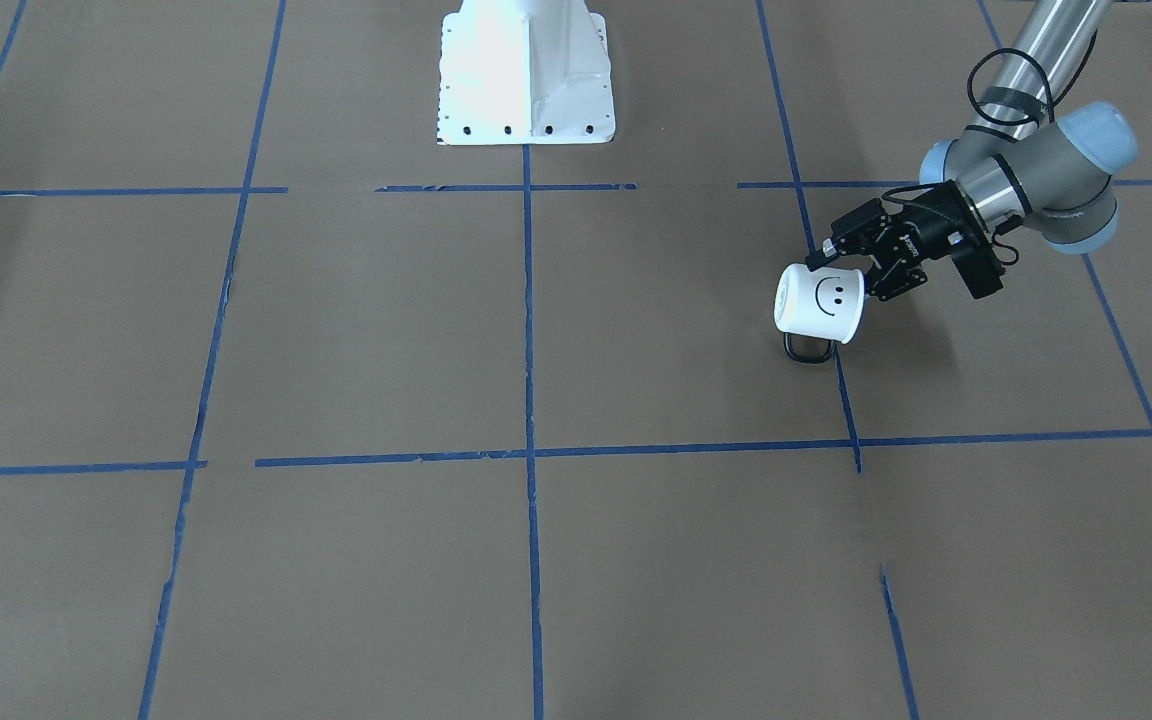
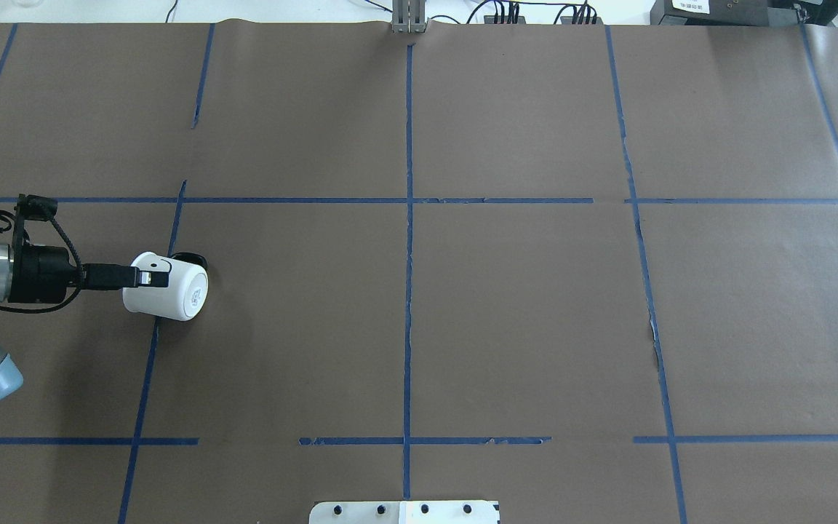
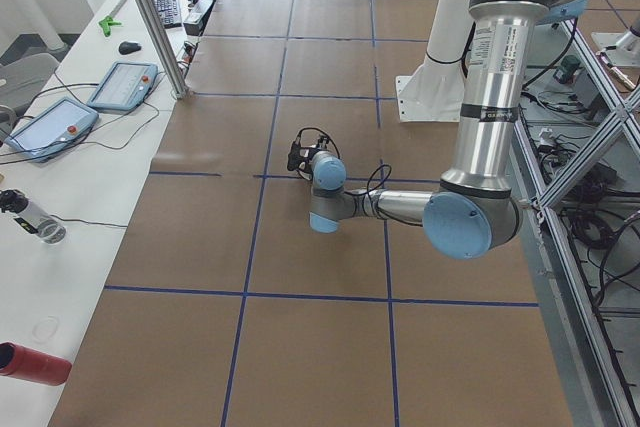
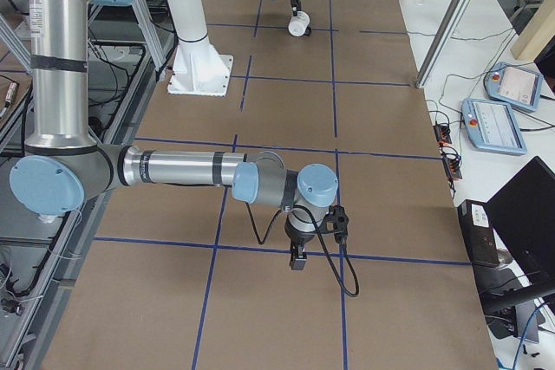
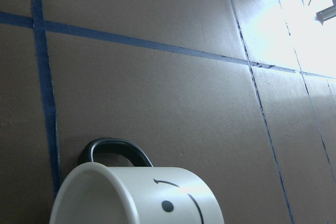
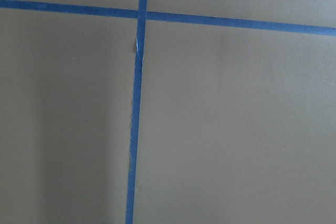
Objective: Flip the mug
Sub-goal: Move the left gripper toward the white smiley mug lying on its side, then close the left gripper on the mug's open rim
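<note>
The white mug with the black smiley face lies tilted on its side, base pointing away from my left arm. Its black handle points down at the brown paper. My left gripper is starting to close on the mug's rim at its open end. The overhead view shows the mug at the far left with the left gripper on it. The left wrist view shows the mug and handle close up. My right gripper shows only in the exterior right view, low over the paper; I cannot tell if it is open or shut.
The white robot base stands at the table's robot side. Blue tape lines grid the brown paper. Side benches hold tablets and a red bottle.
</note>
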Motion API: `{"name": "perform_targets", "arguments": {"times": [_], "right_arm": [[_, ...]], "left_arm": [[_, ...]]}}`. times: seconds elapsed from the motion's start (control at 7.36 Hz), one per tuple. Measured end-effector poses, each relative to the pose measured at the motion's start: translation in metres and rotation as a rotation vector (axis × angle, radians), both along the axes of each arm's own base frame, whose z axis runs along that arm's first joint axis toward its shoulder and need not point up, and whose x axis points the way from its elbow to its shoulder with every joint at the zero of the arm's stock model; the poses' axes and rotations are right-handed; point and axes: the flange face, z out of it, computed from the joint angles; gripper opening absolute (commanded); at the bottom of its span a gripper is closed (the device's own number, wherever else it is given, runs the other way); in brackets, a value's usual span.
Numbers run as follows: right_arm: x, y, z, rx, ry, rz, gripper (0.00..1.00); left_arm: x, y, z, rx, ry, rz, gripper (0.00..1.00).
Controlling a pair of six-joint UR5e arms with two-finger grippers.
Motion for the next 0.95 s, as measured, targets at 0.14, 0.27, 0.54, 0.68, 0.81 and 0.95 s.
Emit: {"name": "perform_targets", "arguments": {"times": [0.14,0.27,0.54,0.68,0.81,0.95], "right_arm": [[0.000,0.000,0.000,0.000,0.000,0.000,1.00],[0.000,0.000,0.000,0.000,0.000,0.000,1.00],[0.000,0.000,0.000,0.000,0.000,0.000,1.00],[0.000,0.000,0.000,0.000,0.000,0.000,1.00],[0.000,0.000,0.000,0.000,0.000,0.000,1.00],[0.000,0.000,0.000,0.000,0.000,0.000,1.00]], "left_arm": [[0.001,0.007,-0.002,0.004,-0.001,0.070,0.00],[0.002,0.009,-0.007,-0.005,0.006,0.107,0.00],[0.010,0.004,-0.032,-0.047,0.038,0.146,0.00],[0.013,0.002,-0.048,-0.074,0.061,0.159,0.00],[0.015,0.001,-0.065,-0.107,0.078,0.180,0.00],[0.020,-0.002,-0.083,-0.150,0.075,0.213,0.00]]}}
